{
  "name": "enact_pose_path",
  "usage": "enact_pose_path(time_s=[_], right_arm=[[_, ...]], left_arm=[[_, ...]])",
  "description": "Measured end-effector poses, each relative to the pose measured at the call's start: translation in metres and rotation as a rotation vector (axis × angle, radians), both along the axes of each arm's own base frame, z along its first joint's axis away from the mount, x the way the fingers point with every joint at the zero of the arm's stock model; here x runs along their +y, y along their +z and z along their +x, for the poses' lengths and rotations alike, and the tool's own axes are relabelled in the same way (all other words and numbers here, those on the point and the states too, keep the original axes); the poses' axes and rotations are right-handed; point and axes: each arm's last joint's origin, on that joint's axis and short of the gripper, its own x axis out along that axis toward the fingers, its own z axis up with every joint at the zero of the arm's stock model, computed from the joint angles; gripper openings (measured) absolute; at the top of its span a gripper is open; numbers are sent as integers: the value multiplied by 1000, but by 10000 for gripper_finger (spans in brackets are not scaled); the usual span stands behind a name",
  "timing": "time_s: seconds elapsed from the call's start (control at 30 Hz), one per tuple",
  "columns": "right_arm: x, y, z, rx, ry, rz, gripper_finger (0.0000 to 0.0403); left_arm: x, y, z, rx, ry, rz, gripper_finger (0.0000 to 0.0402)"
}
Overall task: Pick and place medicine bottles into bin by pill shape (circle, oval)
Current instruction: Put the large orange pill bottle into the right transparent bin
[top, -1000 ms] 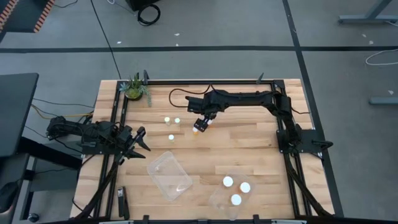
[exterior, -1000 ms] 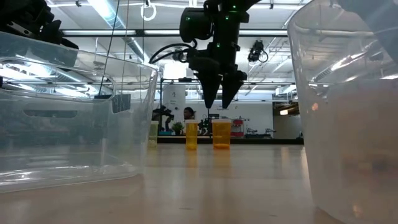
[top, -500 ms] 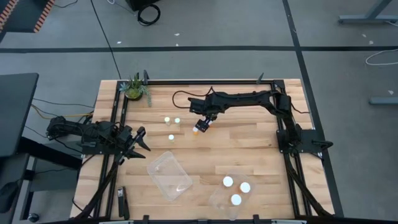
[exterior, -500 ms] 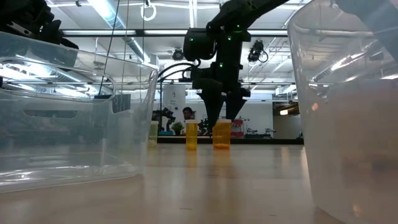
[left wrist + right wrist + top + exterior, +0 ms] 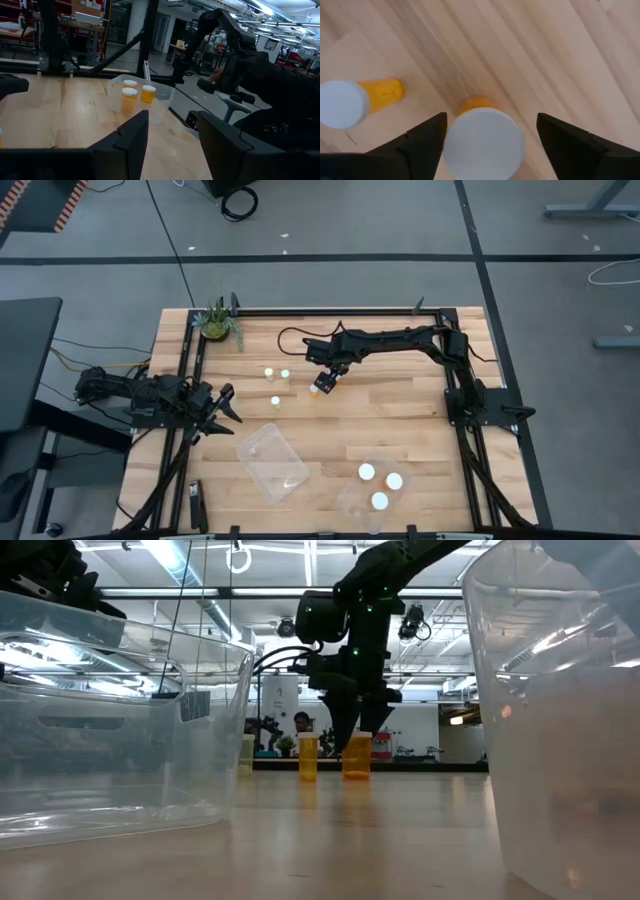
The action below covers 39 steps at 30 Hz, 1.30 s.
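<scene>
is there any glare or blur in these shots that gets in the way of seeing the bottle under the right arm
Low view: bright ceiling lights backlight the right tool into a silhouette, and the near clear tub looms hazy. Right wrist view: the wide bottle and fingers are soft up close. High view: evenly lit.

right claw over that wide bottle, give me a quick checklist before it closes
1. Right claw open: ok, its fingers stand apart, one on each side of the cap.
2. Wide bottle centred between the fingers: ok in the right wrist view.
3. Bottle upright: ok in the low view.
4. Fingers low enough to grip the body: cannot tell; the low view shows the tips about at cap level.
5. Neighbouring narrow bottle out of the way: ok, it stands apart to one side.
6. Left claw out of the way: ok, parked at the table's left edge.
</scene>
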Motion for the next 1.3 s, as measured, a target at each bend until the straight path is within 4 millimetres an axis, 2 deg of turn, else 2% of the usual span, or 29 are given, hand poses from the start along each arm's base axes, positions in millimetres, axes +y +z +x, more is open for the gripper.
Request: enact_pose_path(time_s=[0.23, 0.57, 0.83, 1.0, 1.3], right_arm=[[0, 0, 0, -1, -10, 2, 267], [0, 0, 0, -1, -12, 3, 229], [1, 0, -1, 9, -17, 11, 226], [3, 10, -1, 32, -9, 16, 226], [20, 24, 2, 55, 23, 22, 226]], left_arm=[[0, 0, 0, 0, 0, 0, 179], [0, 0, 0, 0, 0, 0, 181], [0, 0, 0, 0, 0, 0, 177], [0, 0, 0, 0, 0, 0, 181], [0, 0, 0, 0, 0, 0, 178]])
